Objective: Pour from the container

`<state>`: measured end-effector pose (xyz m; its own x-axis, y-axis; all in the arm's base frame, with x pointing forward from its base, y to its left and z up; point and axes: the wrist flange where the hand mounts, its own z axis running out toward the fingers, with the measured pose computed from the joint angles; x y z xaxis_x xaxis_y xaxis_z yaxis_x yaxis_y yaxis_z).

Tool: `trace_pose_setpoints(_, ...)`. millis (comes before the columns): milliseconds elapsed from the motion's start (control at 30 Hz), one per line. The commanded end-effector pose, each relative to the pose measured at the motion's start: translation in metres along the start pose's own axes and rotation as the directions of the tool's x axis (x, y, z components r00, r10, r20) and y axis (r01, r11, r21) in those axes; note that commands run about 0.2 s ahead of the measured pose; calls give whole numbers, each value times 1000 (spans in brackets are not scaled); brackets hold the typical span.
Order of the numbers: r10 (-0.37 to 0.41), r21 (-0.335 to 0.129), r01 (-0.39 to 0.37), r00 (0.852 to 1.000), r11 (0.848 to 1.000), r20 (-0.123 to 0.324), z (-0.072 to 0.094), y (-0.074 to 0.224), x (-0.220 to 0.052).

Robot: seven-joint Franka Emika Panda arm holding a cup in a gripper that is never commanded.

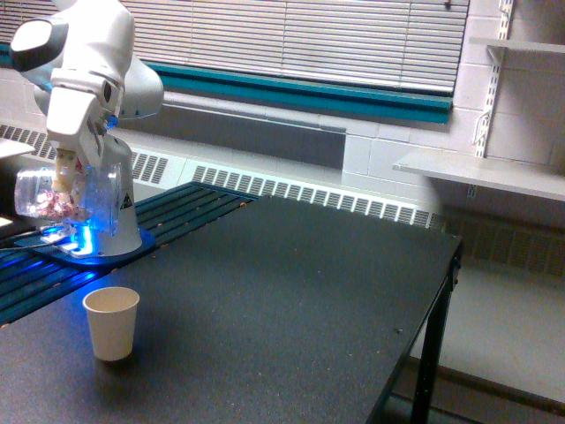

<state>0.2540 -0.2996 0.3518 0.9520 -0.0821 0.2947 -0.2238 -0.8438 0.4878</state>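
The container (pixel 48 196), a clear plastic cup with pinkish wrapped candies inside, lies tipped on its side in the air at the exterior view's left. My gripper (pixel 64 184) is shut on it, hanging below the white arm (pixel 84 66). A small cream paper cup (pixel 111 322) stands upright on the dark table, below and slightly right of the container. The container's open end is hard to make out against the glowing base behind it.
The arm's white base (pixel 119 221) glows blue on a slatted blue platform (pixel 185 208). The black table (pixel 291 300) ends at the right near a leg (pixel 430 353). A radiator runs along the wall, with a white shelf (pixel 481 172) at the right.
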Motion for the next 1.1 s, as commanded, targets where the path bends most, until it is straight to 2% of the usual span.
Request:
trace_pose_setpoints(33,-19,-19,19,1000,1000,1,-4,12,-6)
trace_pose_setpoints(567,-15,-64,17,999,998,33,-10,31,-31)
trace_pose_setpoints(1100,-37,-73,39,999,997,34,-12,26,-25)
